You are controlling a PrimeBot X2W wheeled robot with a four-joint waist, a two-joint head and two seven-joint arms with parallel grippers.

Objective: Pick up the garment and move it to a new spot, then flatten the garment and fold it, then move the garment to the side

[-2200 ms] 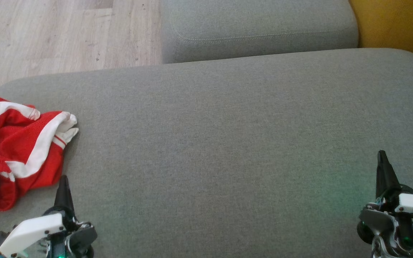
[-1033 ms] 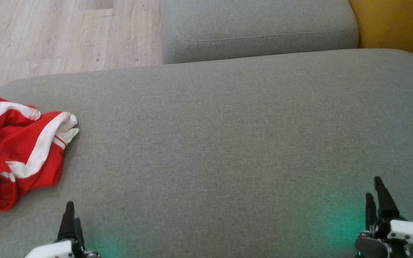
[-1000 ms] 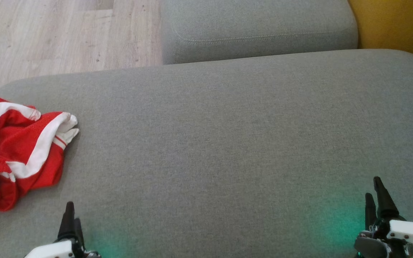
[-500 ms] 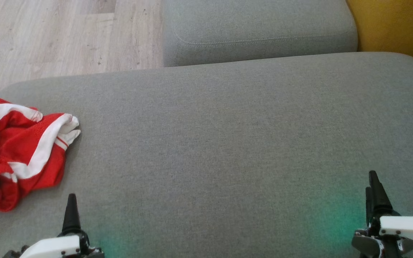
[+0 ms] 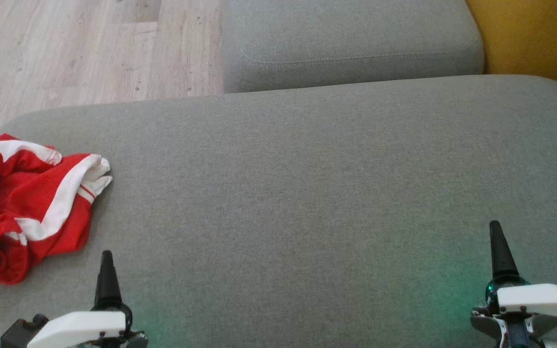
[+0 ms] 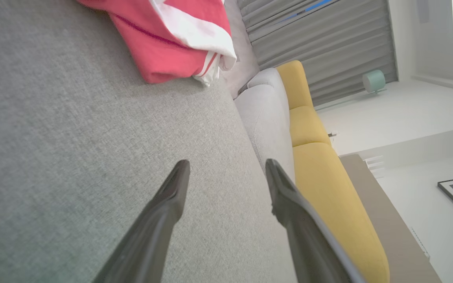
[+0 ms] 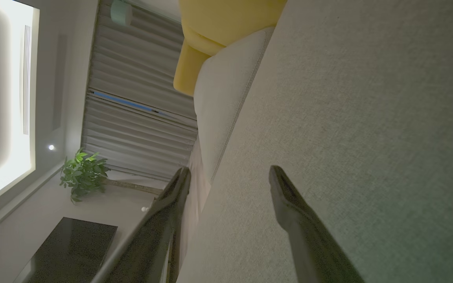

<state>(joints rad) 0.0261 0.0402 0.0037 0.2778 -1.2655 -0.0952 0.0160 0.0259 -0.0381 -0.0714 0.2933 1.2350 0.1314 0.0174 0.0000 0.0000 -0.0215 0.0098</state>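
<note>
Crept forward slightly with left gripper (image 6: pixel 226 165) and right gripper (image 7: pixel 228 171), both spread wide and gripping nothing, yet left the crumpled red-and-white garment (image 5: pixel 22 208) untouched at the left edge of the grey sofa cushion (image 5: pixel 307 193), near the left gripper, so had yet to start the pickup.

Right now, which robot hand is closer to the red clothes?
Left. The left gripper is just beside the crumpled garment, not touching; the right gripper is far across the grey cushion.
</note>
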